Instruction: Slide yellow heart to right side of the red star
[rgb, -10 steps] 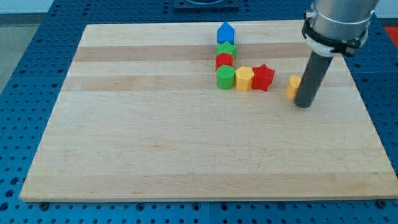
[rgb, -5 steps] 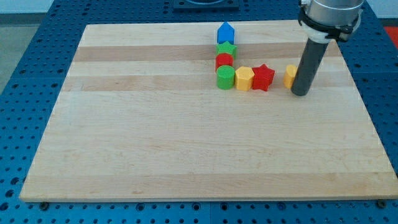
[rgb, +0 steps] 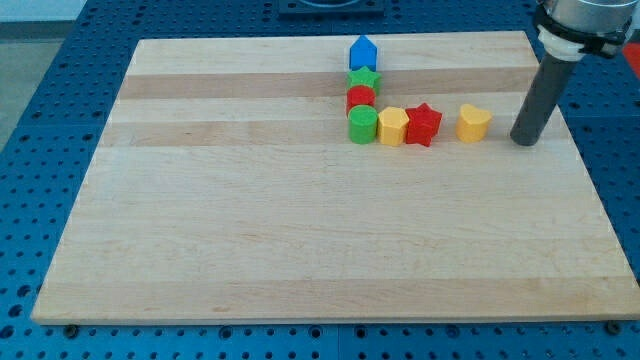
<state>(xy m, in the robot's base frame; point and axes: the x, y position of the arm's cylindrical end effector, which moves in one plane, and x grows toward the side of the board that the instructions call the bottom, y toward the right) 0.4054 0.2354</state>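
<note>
The yellow heart (rgb: 473, 122) lies on the wooden board to the right of the red star (rgb: 423, 124), with a small gap between them. My tip (rgb: 524, 142) stands further right of the heart and does not touch it. The dark rod rises to the view's top right.
Left of the red star sit a yellow hexagon (rgb: 392, 127) and a green cylinder (rgb: 362, 124). Above the cylinder run a red cylinder (rgb: 360, 98), a green star (rgb: 364, 78) and a blue pentagon-shaped block (rgb: 362, 52). The board's right edge (rgb: 585, 160) is near my tip.
The yellow heart has slid a little up, level with the red star. My tip has moved away to the right and now stands clear of the heart.
</note>
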